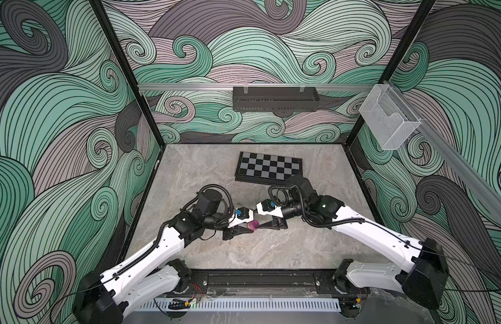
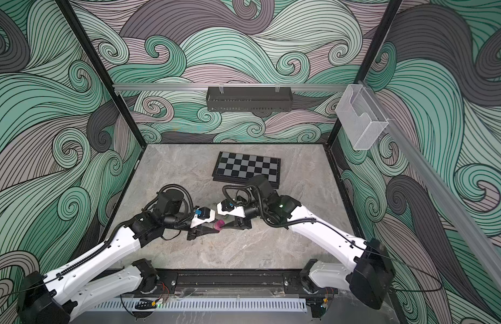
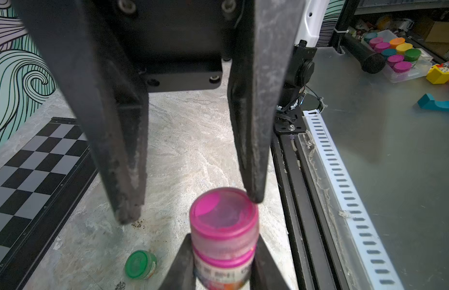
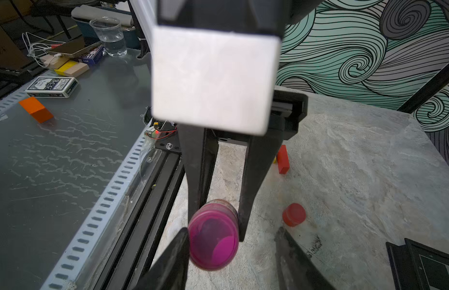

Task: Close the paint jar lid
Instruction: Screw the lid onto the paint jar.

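Our left gripper [image 3: 223, 238] clamps the paint jar [image 3: 222, 273]. Our right gripper [image 3: 190, 208] stands partly open, with one finger [image 3: 253, 175] touching the lid [image 3: 224, 218].

A black and grey chessboard [image 1: 269, 167] lies flat at the back of the grey stone surface [image 1: 243, 246]. A small green pot [image 3: 140, 265] sits on the surface near the board. A small red pot [image 4: 293, 214] stands near a red block [image 4: 283, 160]. A long black tray [image 1: 275, 98] hangs on the back wall. A clear plastic box [image 1: 389, 120] hangs on the side rail. Off the stone surface lie an orange block [image 4: 36, 109], a box of cards [image 4: 52, 86], a clear cup [image 4: 109, 36] with water and a tub of bright pots [image 3: 394, 52].
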Controlling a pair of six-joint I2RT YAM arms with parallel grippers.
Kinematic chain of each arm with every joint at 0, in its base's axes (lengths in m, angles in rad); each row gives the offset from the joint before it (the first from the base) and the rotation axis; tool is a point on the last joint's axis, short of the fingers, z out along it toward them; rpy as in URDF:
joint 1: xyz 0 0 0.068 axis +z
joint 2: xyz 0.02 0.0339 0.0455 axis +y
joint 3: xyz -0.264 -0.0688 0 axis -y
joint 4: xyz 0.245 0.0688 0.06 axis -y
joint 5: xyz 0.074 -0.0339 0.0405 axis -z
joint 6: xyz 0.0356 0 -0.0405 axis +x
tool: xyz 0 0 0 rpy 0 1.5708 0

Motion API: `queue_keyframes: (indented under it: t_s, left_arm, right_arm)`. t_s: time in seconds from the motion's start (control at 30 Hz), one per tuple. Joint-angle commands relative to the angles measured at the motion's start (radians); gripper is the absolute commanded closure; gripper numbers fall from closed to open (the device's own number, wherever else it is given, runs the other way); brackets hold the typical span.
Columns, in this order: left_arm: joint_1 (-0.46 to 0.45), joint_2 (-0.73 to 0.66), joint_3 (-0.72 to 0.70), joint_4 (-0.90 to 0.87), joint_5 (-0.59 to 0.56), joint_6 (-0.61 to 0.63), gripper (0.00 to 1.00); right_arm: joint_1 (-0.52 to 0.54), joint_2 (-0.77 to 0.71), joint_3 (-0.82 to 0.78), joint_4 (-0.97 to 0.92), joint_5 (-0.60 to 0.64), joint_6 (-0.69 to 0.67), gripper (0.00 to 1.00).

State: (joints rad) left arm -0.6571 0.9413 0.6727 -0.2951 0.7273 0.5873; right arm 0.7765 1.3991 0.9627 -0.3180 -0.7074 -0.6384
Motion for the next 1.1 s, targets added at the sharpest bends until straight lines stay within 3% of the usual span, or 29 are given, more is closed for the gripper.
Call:
queue_keyframes:
  t_s: [0.0, 0.27, 0.77, 0.9, 1.07]
  left_arm:
    - [-0.003, -0.005, 0.035, 0.006, 0.007, 0.025, 0.93]
    - [-0.003, -0.009, 0.031, 0.014, 0.001, 0.023, 0.93]
    - [-0.003, -0.009, 0.028, 0.022, -0.008, 0.022, 0.93]
    - [-0.002, -0.013, 0.027, 0.031, -0.026, 0.024, 0.93]
    - [-0.003, -0.029, 0.020, 0.065, -0.104, 0.025, 0.93]
  right_arm:
    - [0.012, 0.018, -0.005, -0.004, 0.010, -0.054, 0.41]
    - [0.023, 0.018, -0.007, -0.016, 0.008, -0.056, 0.47]
    - [0.035, 0.044, 0.004, -0.021, 0.019, -0.039, 0.73]
    - [0.038, 0.042, -0.001, 0.000, 0.030, 0.028, 0.79]
    - [0.054, 0.042, -0.008, 0.055, 0.121, 0.204, 0.92]
